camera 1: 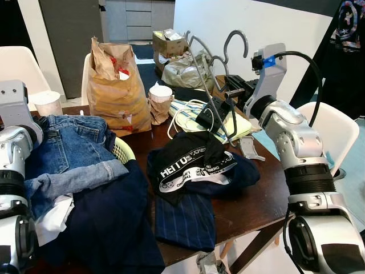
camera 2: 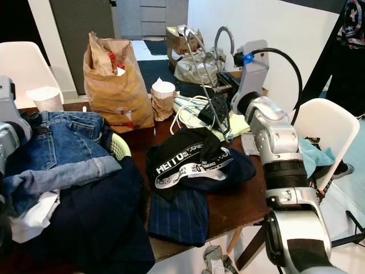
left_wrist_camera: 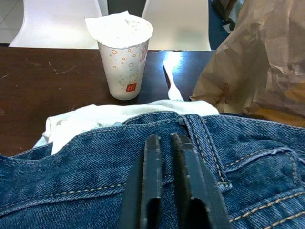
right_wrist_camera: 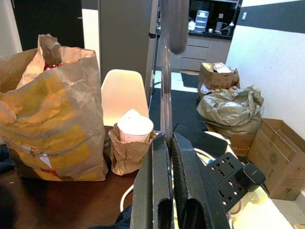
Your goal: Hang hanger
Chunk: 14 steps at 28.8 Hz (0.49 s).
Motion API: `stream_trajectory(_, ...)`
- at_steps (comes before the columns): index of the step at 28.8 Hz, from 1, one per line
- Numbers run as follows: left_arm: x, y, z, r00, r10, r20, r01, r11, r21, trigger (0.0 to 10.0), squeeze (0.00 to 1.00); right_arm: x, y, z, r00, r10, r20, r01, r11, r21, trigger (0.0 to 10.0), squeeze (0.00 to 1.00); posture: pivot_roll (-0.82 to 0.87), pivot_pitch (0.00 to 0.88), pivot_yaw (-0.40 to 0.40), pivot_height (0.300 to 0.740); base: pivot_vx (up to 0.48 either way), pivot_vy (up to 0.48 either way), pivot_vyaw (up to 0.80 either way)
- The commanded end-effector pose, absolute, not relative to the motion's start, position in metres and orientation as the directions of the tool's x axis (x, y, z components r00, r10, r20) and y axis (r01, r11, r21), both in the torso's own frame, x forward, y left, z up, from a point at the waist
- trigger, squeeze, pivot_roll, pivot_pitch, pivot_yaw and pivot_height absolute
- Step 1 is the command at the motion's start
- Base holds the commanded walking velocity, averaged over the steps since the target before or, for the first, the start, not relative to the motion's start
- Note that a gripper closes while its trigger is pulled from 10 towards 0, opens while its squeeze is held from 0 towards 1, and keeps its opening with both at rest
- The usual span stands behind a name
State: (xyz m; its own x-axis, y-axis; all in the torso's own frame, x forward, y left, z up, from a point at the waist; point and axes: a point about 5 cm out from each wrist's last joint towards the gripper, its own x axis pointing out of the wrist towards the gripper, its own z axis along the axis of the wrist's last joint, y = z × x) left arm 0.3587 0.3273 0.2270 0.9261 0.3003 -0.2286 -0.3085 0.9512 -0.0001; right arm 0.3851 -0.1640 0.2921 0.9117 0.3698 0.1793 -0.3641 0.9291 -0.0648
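Grey metal hanger (camera 1: 212, 85), smooth, in matt black right pincer (right_wrist_camera: 167, 157). Beyond: crumpled paper bag (camera 1: 117, 85). Below: dark glossy wood bench (camera 1: 256, 200), black power strip.

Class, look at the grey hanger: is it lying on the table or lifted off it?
Lifted. The right hand is shut on the hanger, holding it above the table, hook uppermost.

table (camera 1: 256, 205): bare near right edge | blocked: clothes pile (camera 1: 194, 171), paper bag (camera 1: 117, 85), jeans (camera 1: 68, 148)

hanger (right_wrist_camera: 167, 71) top cut off by frame edge; basket (camera 1: 122, 149) mostly buried under clothes
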Motion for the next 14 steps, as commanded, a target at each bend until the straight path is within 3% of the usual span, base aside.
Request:
stream_trajectory(1,0.363,0.313,0.207,0.918,0.232,-0.322,-0.255,0.966,-0.033,0.0,0.0,0.384,-0.166,0.298,0.915,0.356,0.192,-0.346,0.935,-0.082,10.0,0.0,-0.11,0.0,-0.106,0.74,0.0,0.0,0.0)
stream_trajectory(6,0.362,0.313,0.205,0.913,0.235,-0.334,-0.257,0.966,-0.023,0.0,0.0,0.384,-0.166,0.3,0.915,0.353,0.197,-0.344,0.936,-0.079,10.0,0.0,-0.11,0.0,-0.106,0.74,0.0,0.0,0.0)
stream_trajectory(7,0.362,0.314,0.216,0.927,0.261,-0.268,-0.266,0.964,0.015,0.0,0.0,0.385,-0.165,0.3,0.914,0.353,0.199,-0.344,0.936,-0.079,10.0,0.0,-0.11,0.0,-0.106,0.74,0.0,0.0,0.0)
stream_trajectory(9,0.362,0.314,0.216,0.927,0.261,-0.268,-0.266,0.964,0.015,0.0,0.0,0.385,-0.165,0.3,0.914,0.353,0.199,-0.344,0.936,-0.079,10.0,0.0,-0.11,0.0,-0.106,0.74,0.0,0.0,0.0)
stream_trajectory(14,0.363,0.296,0.268,0.965,0.262,0.001,-0.259,0.955,0.145,0.0,0.0,0.385,-0.164,0.301,0.913,0.354,0.204,-0.346,0.935,-0.076,10.0,0.0,-0.1,0.0,-0.109,0.74,0.0,0.0,0.0)
